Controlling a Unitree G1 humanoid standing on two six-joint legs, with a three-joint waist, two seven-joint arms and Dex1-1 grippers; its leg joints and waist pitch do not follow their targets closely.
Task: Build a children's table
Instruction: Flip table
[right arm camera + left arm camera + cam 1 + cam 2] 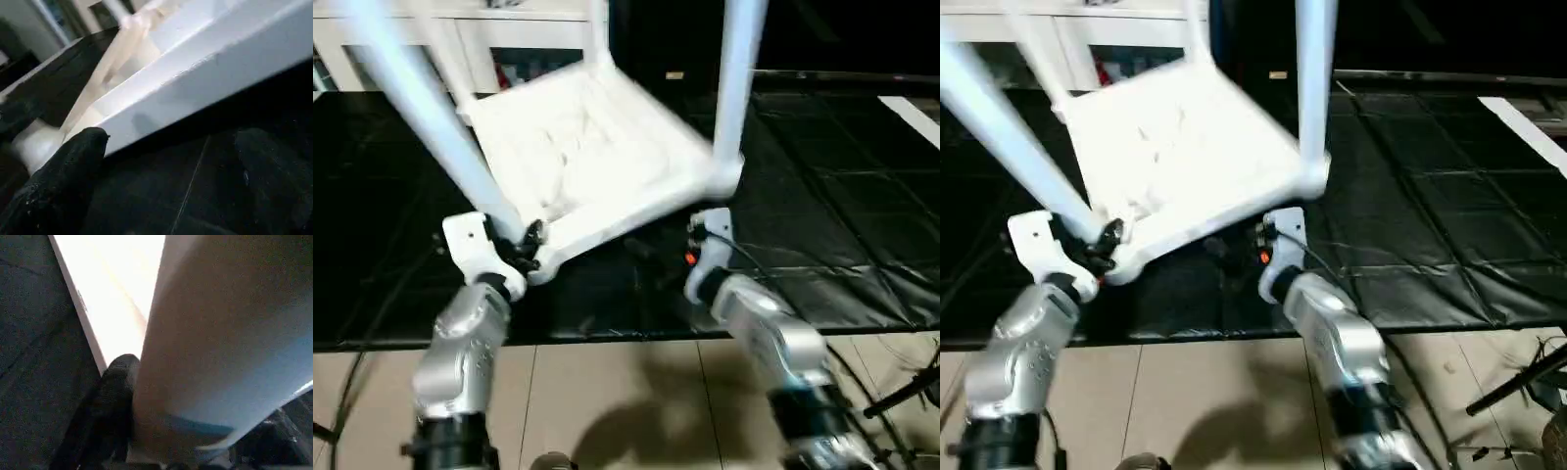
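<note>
here the children's table [597, 157] is upside down and tipped, with its ribbed underside facing up. it sits over a black mat [842, 206] on a work table. its legs stick up into the air. one long leg [421, 108] leans up and away at the left near corner. another leg [739, 78] stands almost straight up at the right near corner. a third leg [599, 29] stands at the far corner.

the left claw [521, 245] is at the left near corner of the table, right where the leaning leg meets its round socket. in the left wrist view, one black finger [110, 401] presses against the side of the white leg, and another dark finger shows on the other side of it. so the left claw is closed around that leg.

the right claw [700, 250] is just under the near edge of the tabletop, close to the right corner. in the right wrist view its two black fingers [68, 181] are spread wide apart. the white edge of the table runs just past them, and nothing is between them. one fingertip is very near the white rim, but i cannot tell if it touches.

both silver forearms [460, 352] reach up from the bottom of the head view. behind the table there is a white cabinet [509, 39] with glass doors. pale floor tiles [626, 392] lie in front of the mat.
</note>
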